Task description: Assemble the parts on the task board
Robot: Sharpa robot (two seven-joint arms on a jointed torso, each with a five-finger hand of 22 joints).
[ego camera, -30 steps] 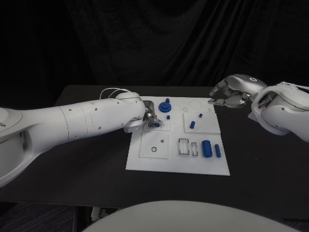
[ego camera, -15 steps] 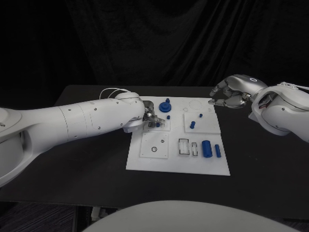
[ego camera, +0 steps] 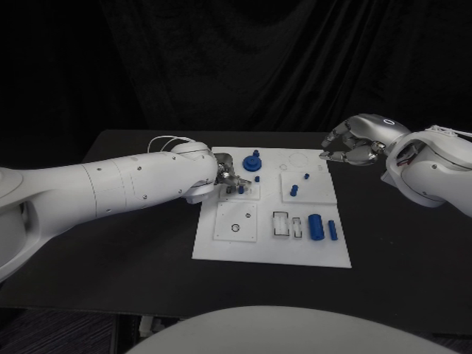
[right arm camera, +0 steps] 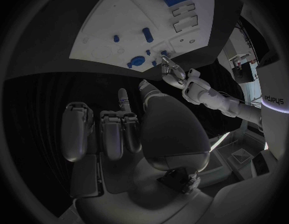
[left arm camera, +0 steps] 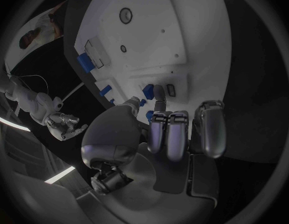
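White task board (ego camera: 259, 243) (blue parts (ego camera: 316, 226))

The board (ego camera: 273, 247) lies in the middle of the surface (ego camera: 406, 251). The left hand (ego camera: 228, 179) is over the board's far left part, its fingers (left arm camera: 158, 97) at a small part (ego camera: 240, 189). The right hand (ego camera: 348, 144) hangs above the board's far right corner. A cylinder (ego camera: 316, 226) lies near the board's right edge.
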